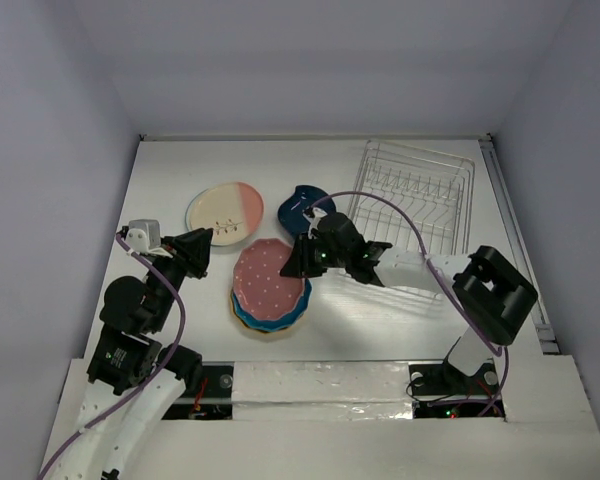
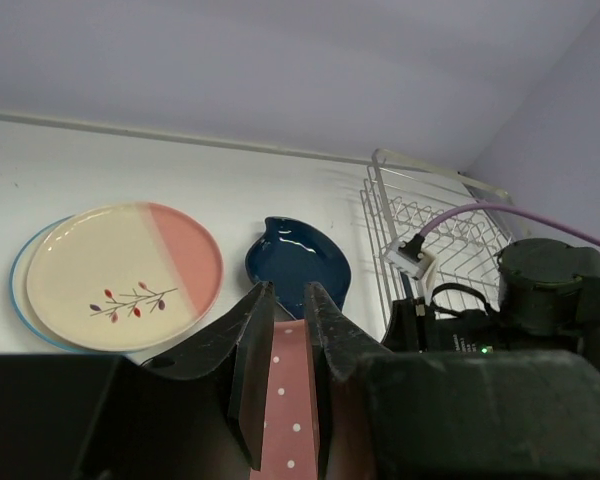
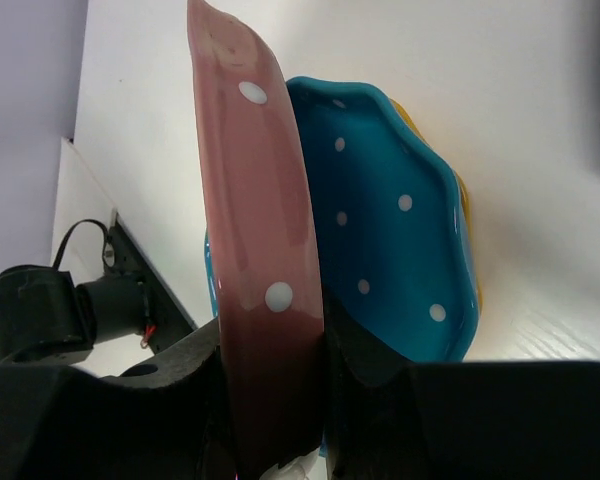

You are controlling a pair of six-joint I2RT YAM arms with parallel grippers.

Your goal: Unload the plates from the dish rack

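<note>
The pink dotted plate (image 1: pixel 270 280) lies tilted over the teal plate (image 3: pixel 380 220) and the yellow plate (image 3: pixel 464 210) at the table's middle front. My right gripper (image 1: pixel 302 262) is shut on its right rim, seen edge-on in the right wrist view (image 3: pixel 270 340). My left gripper (image 1: pixel 205 240) hovers just left of the stack, its jaws a narrow gap apart and empty (image 2: pixel 288 292). The pink plate (image 2: pixel 285 400) shows beyond that gap. The cream-and-pink plate (image 1: pixel 225 215) and the navy teardrop plate (image 1: pixel 302 208) lie flat further back. The wire dish rack (image 1: pixel 420 195) stands at the back right, with no plates visible in it.
A blue-rimmed plate (image 2: pixel 18 290) lies under the cream-and-pink plate (image 2: pixel 120 275). The navy plate (image 2: pixel 300 262) lies close behind the stack, with the rack (image 2: pixel 430 230) to its right. The right arm's cable (image 1: pixel 400 215) arcs over the rack's front. Walls enclose the table.
</note>
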